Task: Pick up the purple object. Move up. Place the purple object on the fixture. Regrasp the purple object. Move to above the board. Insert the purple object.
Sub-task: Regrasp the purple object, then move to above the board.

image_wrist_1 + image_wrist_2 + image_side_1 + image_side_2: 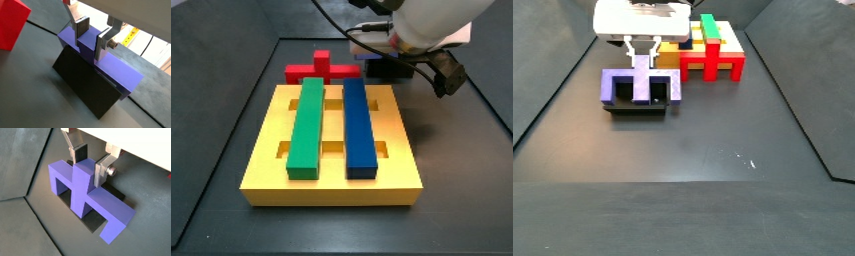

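Your pincer sits low over the purple block, its two silver fingers straddling the block's raised centre post. In both wrist views the pads lie against the post's sides, so it reads as clamped on the block. The block rests on the black fixture, which shows beneath it as a dark slab in a wrist view and as a dark base under the block in a side view. There the fixture stands on the dark surface, just beside the red cross block. The yellow board lies apart from the pincer and carries a green bar and a blue bar side by side in its slots.
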